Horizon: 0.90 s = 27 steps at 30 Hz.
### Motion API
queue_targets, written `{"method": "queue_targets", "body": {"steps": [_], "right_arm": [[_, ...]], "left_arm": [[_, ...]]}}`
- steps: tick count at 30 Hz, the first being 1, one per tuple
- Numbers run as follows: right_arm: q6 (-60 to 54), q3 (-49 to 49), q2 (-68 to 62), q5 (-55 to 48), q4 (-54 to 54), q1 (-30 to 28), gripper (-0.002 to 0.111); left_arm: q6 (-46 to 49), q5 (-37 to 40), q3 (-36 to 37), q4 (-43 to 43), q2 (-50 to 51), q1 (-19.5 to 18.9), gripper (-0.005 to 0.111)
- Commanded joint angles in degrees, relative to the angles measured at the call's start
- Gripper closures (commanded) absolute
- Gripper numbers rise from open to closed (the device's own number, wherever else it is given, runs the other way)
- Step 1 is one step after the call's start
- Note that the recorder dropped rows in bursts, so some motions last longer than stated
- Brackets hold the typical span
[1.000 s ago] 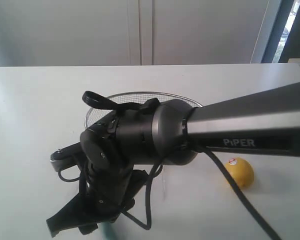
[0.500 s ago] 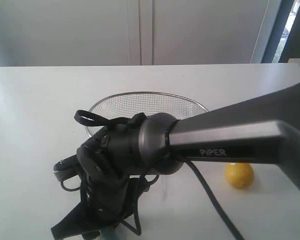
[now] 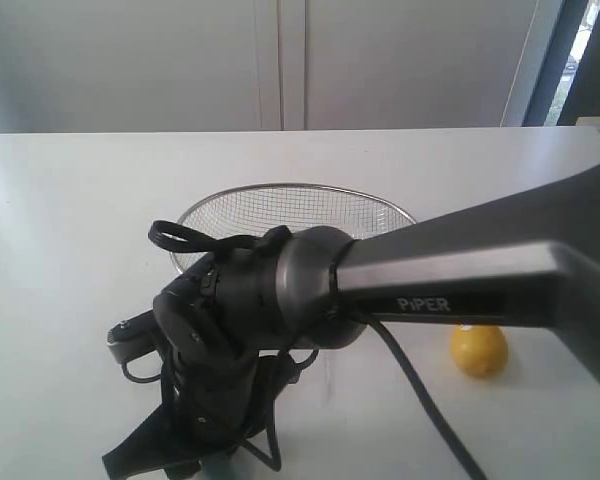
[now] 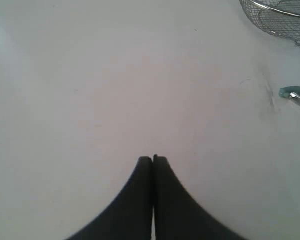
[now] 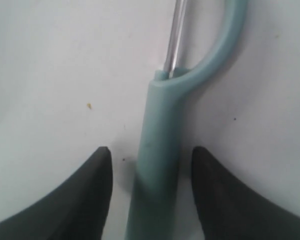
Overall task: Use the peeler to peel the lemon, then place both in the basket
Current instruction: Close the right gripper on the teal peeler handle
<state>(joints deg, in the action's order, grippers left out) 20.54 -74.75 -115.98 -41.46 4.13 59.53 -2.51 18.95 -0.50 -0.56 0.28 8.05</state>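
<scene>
Right now the nearest thing to the camera is the right gripper point(image 5: 150, 152), down at the table point(image 3: 70, 220) on the near side of the basket point(image 3: 280, 188). Its jaws are about half open with the peeler point(image 5: 157, 130) lying between them, and neither finger touches the handle. The pale teal handle runs straight up the gap, then forks into a curved loop that carries the thin metal blade point(image 5: 174, 35).

The peeler looks light and stiff, with a smooth plastic handle that lies flat and low. It will probably slide or pivot on the table if one finger meets it first. The best hold seems to be across the straight part of the handle, just short of the fork and well clear of the blade, with both fingers low enough to catch its sides.

The left gripper point(image 4: 153, 160) hangs over bare table, well apart from the basket, with its jaws pressed together on nothing.

Further back, the lemon point(image 3: 479, 350) sits on the table to the right of the basket's near rim, apart from it and untouched. It looks firm and round with a waxy skin, so it is likely to roll and is best pinched across its middle.

Beyond them the basket is largely hidden by the right arm point(image 3: 460, 270); what shows of it holds nothing
</scene>
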Motion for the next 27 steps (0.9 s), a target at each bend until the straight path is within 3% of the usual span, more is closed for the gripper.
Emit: {"method": "queue_targets", "body": {"steps": [1,4,9,27], "right_arm": [[0.5,0.0,-1.5,-1.3,0.1,0.1,0.061],[0.5,0.0,-1.6,-1.2,0.1,0.1,0.072],[0.5,0.0,-1.6,-1.2,0.1,0.1,0.106],[0.2,0.0,2.9,-0.8,-0.3,0.1,0.108]], "left_arm": [[-0.1,0.1,0.5,-0.2,-0.3,0.0,0.107],[-0.1,0.1,0.5,-0.2,-0.3,0.0,0.107],[-0.1,0.1,0.5,-0.2,-0.3,0.0,0.107],[-0.1,0.1,0.5,-0.2,-0.3,0.0,0.107]]}}
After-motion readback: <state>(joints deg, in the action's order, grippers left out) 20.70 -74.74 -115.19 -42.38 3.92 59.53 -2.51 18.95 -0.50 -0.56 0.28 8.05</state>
